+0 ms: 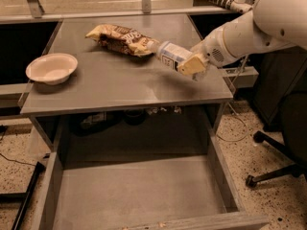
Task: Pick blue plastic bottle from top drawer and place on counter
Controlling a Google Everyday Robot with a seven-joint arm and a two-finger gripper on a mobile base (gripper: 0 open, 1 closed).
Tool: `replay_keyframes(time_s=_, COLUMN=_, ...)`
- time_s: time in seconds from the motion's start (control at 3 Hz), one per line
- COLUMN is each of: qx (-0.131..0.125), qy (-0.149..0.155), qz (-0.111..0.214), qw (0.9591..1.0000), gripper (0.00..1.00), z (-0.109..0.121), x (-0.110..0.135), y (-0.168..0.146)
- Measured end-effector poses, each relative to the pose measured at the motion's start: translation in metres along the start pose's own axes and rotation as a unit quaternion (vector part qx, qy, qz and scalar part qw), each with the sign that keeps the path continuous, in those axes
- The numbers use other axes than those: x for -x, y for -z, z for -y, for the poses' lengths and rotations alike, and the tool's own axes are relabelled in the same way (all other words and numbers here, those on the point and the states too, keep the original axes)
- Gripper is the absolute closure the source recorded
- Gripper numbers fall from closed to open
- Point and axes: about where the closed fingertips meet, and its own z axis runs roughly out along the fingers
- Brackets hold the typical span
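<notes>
The robot's cream two-finger hand (192, 65) is out over the flat grey table (120, 87), pinching the base end of the small clear plastic bottle with the pale blue label (169, 54). The bottle is tilted, cap pointing away from the hand at the yellow-brown crinkly snack bag (120, 38), probably low for a set-down. The wide shallow grey drawer (134, 195) sits open below the hand. Can't tell if the bottle touches the table, and its cap blurs into the bag.
</notes>
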Motion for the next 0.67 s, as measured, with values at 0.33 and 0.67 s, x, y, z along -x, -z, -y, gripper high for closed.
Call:
replay_keyframes(time_s=0.33, qx=-0.012, qy=-0.017, qz=-0.015, qw=0.9997, gripper=1.00, z=0.011, x=-0.013, y=-0.015)
replay_keyframes(time_s=0.67, qx=-0.015, qy=-0.025, qz=-0.027, qw=0.9992, gripper=1.00, z=0.017, x=-0.028, y=-0.029)
